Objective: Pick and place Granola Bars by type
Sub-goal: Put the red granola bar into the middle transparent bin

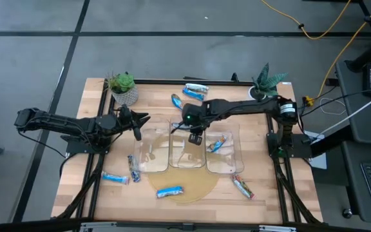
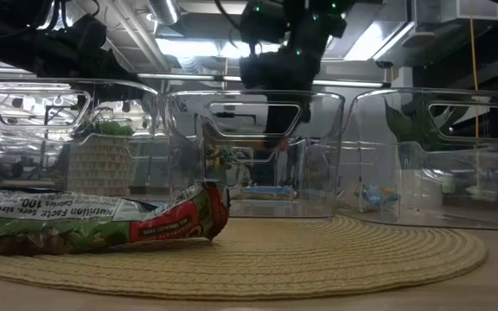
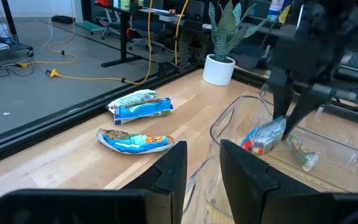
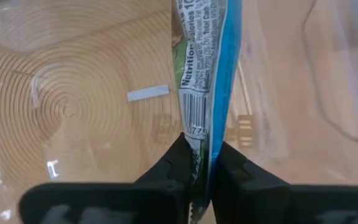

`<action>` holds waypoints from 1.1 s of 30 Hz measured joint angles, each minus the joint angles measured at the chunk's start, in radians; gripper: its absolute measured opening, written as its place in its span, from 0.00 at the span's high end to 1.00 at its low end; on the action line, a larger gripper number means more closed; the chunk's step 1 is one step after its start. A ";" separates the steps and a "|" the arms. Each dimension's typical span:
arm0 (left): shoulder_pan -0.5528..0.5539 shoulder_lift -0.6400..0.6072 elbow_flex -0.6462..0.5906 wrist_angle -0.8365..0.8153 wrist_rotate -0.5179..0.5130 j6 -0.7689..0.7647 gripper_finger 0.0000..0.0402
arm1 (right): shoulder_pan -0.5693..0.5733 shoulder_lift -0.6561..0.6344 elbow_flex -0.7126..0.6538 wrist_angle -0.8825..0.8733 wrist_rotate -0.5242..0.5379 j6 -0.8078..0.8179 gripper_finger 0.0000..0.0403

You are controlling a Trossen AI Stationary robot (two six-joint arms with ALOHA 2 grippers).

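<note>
- Three clear bins [image 1: 152,169] sit side by side at the centre of the overhead frame, partly on a round woven mat [image 1: 192,188].
- Right gripper [image 1: 196,137] hangs over the middle bin, its fingers pressed tight on the end of a blue and green bar [image 4: 205,81].
- In the right wrist view the held bar runs straight away from the fingertips, long axis in line with the fingers; seen from the table-level camera the gripper points downward, so the bar dangles toward the bin floor, mat rings showing through the plastic behind it.
- Judged from this, the coming move is a release: the bar is already directly below the gripper and inside the middle bin's outline, so little sideways travel seems needed.
- Left gripper [image 1: 136,121] waits at the left of centre, near the upper corner of the left bin, fingers [image 3: 169,171] a little apart and holding nothing.
- One bar [image 1: 216,144] already lies in the right-hand bin.
- Loose bars lie around the bins: three [image 1: 195,91] at the upper centre of the overhead frame, two [image 1: 115,177] at lower left, one blue bar [image 1: 170,191] on the mat at lower centre, one red-tipped bar [image 1: 242,187] at lower right.
- Right arm is plainly the nearer one to the held bar; the lower left bars lie closer to the left arm.
</note>
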 joint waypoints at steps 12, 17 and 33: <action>0.000 0.000 0.000 0.000 0.001 0.000 0.78 | 0.044 -0.006 -0.156 0.167 0.017 0.105 0.91; 0.000 0.000 0.000 0.000 0.001 0.000 0.78 | 0.046 -0.006 -0.163 0.171 0.019 0.106 0.87; 0.000 0.000 0.000 0.000 0.001 0.000 0.78 | 0.047 0.002 -0.091 0.208 -0.023 0.134 0.80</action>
